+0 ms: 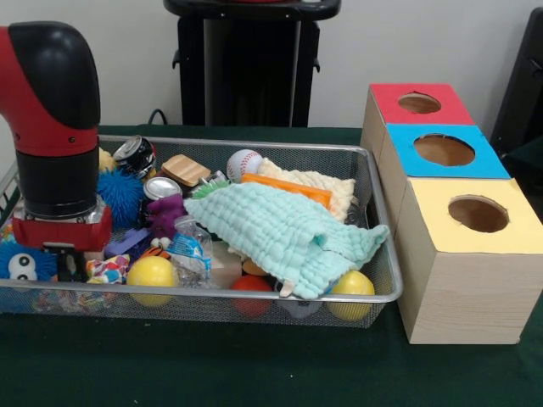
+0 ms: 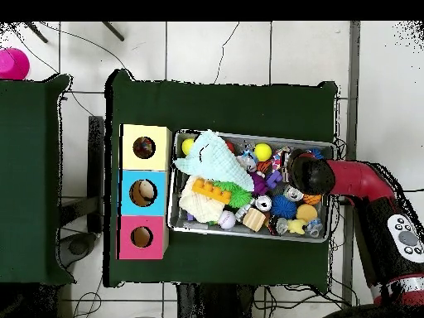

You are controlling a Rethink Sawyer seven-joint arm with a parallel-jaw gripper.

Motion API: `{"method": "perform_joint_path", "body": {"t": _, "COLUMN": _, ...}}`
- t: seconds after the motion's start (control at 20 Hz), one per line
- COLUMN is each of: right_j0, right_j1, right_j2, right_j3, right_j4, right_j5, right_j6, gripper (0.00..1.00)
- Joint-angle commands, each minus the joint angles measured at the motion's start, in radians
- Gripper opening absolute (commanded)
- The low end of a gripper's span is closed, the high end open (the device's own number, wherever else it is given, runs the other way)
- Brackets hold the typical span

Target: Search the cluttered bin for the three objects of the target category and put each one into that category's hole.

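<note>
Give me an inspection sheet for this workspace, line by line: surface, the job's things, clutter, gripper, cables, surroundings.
Surface: table under a dark green cloth.
Job's things: mesh bin crammed full; three boxes with round holes in a row beside it, red box, blue box, yellow box.
Clutter: mint cloth draped over the pile; baseball, yellow ball, crushed can, orange block, blue spiky ball.
Gripper: the arm reaches down into the bin's end farthest from the boxes; jaws hidden.
Cables: several on the tiled floor.
Surroundings: second green table, pink object.
</note>
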Motion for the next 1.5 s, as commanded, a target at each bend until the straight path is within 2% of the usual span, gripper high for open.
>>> {"method": "perform_joint_path", "body": {"t": 0.05, "right_j0": -0.002, "right_j1": 0.047, "right_j2": 0.024, "right_j3": -0.028, "right_j4": -0.018, "right_j5": -0.102, "right_j6": -0.045, "gripper": 0.0}}
{"method": "perform_joint_path", "body": {"t": 0.35, "right_j0": -0.004, "right_j1": 0.045, "right_j2": 0.029, "right_j3": -0.023, "right_j4": -0.009, "right_j5": -0.101, "right_j6": -0.04, "gripper": 0.0}}
{"method": "perform_joint_path", "body": {"t": 0.5, "right_j0": -0.005, "right_j1": 0.009, "right_j2": 0.031, "right_j3": 0.013, "right_j4": 0.011, "right_j5": -0.091, "right_j6": -0.024, "gripper": 0.0}}
{"method": "perform_joint_path", "body": {"t": 0.55, "right_j0": -0.001, "right_j1": -0.09, "right_j2": 0.031, "right_j3": 0.084, "right_j4": 0.045, "right_j5": -0.063, "right_j6": 0.006, "gripper": 0.0}}
{"method": "perform_joint_path", "body": {"t": 0.7, "right_j0": -0.001, "right_j1": -0.149, "right_j2": 0.034, "right_j3": 0.121, "right_j4": 0.086, "right_j5": -0.017, "right_j6": 0.016, "gripper": 0.0}}
{"method": "perform_joint_path", "body": {"t": 0.8, "right_j0": -0.014, "right_j1": -0.258, "right_j2": 0.051, "right_j3": 0.195, "right_j4": 0.147, "right_j5": 0.024, "right_j6": 0.031, "gripper": 0.0}}
{"method": "perform_joint_path", "body": {"t": 0.9, "right_j0": -0.021, "right_j1": -0.334, "right_j2": 0.059, "right_j3": 0.239, "right_j4": 0.204, "right_j5": 0.072, "right_j6": 0.03, "gripper": 0.0}}
{"method": "perform_joint_path", "body": {"t": 1.1, "right_j0": -0.024, "right_j1": -0.416, "right_j2": 0.053, "right_j3": 0.279, "right_j4": 0.29, "right_j5": 0.109, "right_j6": 0.026, "gripper": 0.0}}
{"method": "perform_joint_path", "body": {"t": 1.5, "right_j0": -0.015, "right_j1": -0.53, "right_j2": 0.028, "right_j3": 0.339, "right_j4": 0.421, "right_j5": 0.166, "right_j6": 0.004, "gripper": 0.0}}
